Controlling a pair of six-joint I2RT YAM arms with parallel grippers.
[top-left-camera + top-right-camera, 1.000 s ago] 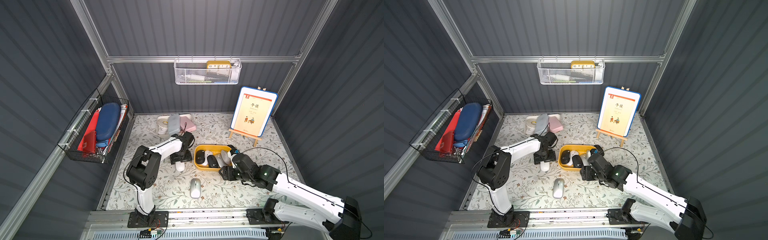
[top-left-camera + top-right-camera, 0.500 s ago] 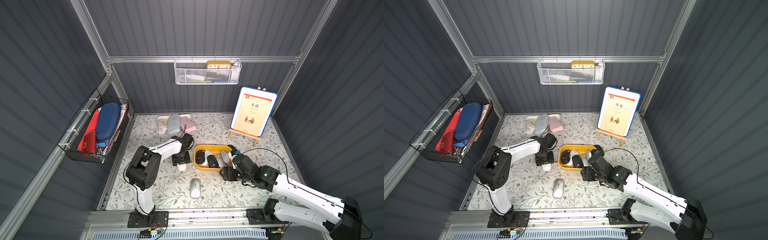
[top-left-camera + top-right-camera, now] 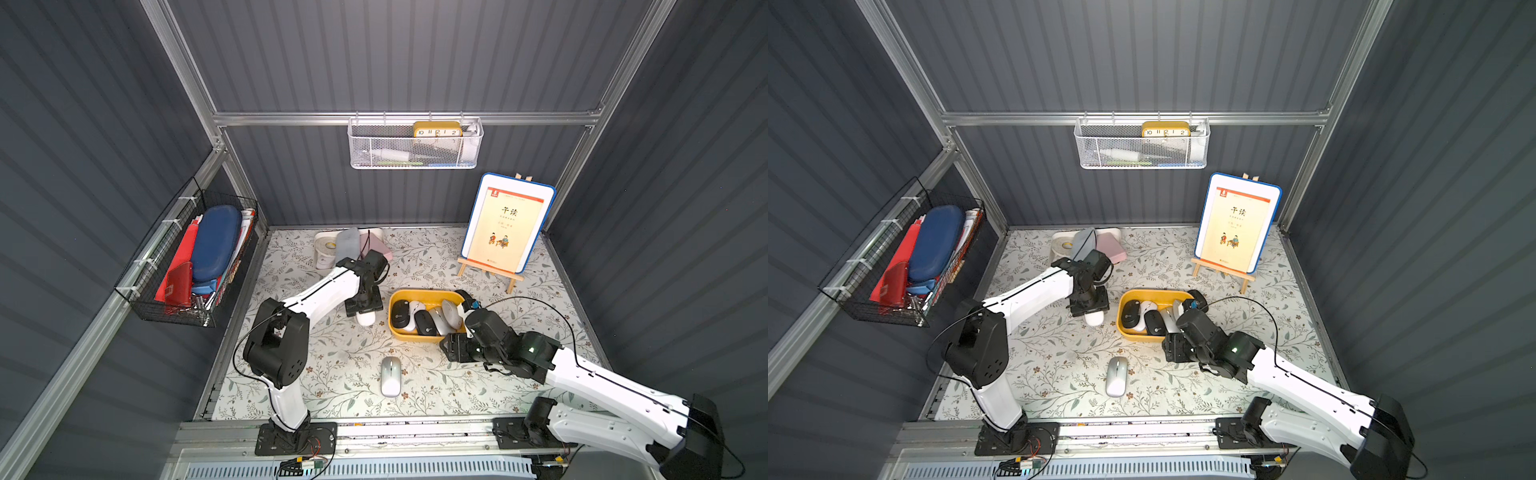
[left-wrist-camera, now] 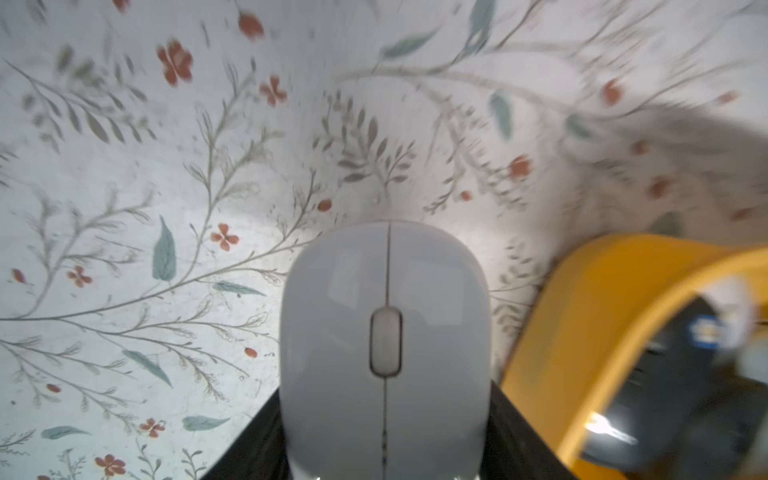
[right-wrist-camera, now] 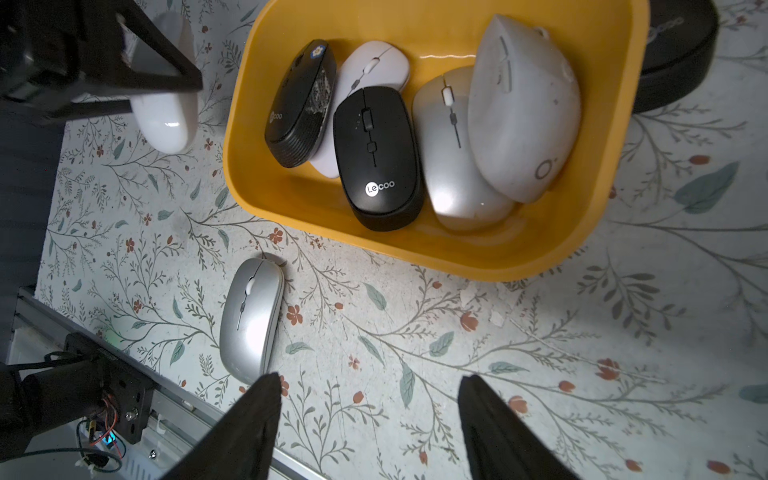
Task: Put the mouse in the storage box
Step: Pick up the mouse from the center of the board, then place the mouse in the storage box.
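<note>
Right gripper [image 5: 369, 378] hangs spread and empty above the bench [image 3: 332, 374], with a silver mouse [image 3: 391, 376] loose near the front edge. Farther back, the left gripper [image 3: 365, 307] has just pinched shut on the white mouse [image 4: 384, 332], which sits low just beside the storage box [image 3: 415, 336], not yet inside, on its side toward the bench's left edge. Grasp apparently made; lifting it over the rim comes next.
</note>
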